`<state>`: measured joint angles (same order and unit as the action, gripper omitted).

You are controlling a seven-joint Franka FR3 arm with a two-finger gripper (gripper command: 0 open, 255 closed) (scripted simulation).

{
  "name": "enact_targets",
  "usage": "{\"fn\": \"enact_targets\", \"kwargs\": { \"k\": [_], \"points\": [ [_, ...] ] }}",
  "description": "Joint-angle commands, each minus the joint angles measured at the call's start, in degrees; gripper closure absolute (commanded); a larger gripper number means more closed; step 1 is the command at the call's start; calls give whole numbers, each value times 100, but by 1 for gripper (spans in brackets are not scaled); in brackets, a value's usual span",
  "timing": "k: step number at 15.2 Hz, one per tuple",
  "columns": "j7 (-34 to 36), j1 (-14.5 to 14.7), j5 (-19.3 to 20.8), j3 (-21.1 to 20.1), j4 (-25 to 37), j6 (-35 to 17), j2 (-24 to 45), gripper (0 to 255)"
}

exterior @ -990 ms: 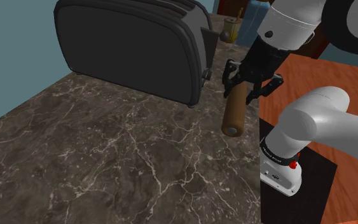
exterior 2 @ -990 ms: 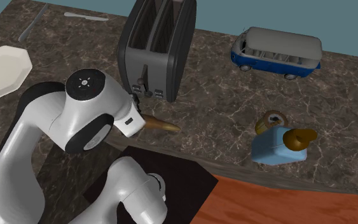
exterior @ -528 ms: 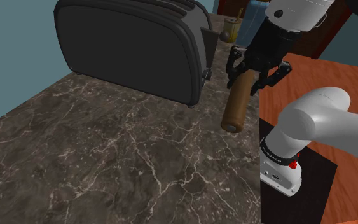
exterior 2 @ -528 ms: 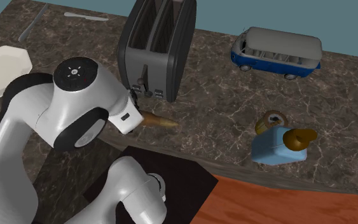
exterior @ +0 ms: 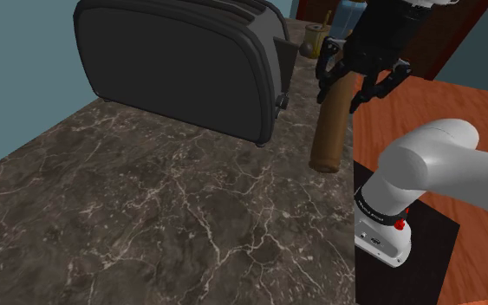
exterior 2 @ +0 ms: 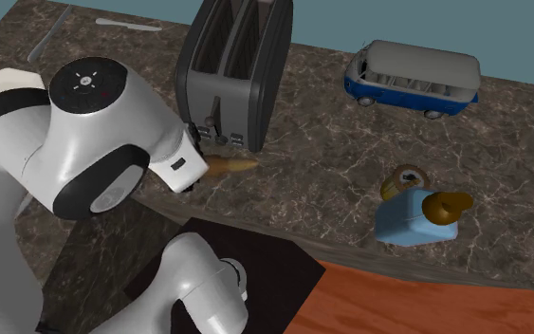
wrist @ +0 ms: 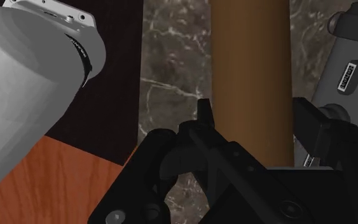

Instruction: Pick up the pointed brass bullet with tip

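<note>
Between the two black fingers lies the bullet, a plain brown cylinder, with a finger pressed against each flank. The gripper is therefore closed down to the width of the shaft and holding it. The long axis runs crosswise to the line on which the fingers close, so the shaft passes straight through the gap, not along it.

In the shoulder view nearly all of the visible shaft reaches out from the gripper on one side, sloping down toward the camera, and its blunt end sits low over the marble counter. Whether that end touches the stone cannot be told. In the second exterior view the pointed tip pokes out on the gripper's other side. The hold thus looks to sit nearer the tip than the middle, and the heavier run may swing down as the gripper rises, so a straight lift seems the safest call.

Just beside the gripper, on the side away from the wood-coloured surface, stands the dark toaster, near but apart from the bullet.
</note>
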<state>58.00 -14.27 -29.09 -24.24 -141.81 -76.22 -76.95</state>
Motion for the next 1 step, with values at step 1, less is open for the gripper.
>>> {"fn": "enact_targets", "kwargs": {
  "k": [1],
  "points": [
    [-3, -10, 16, 15, 41, 12, 28, 255]
  ]
}}
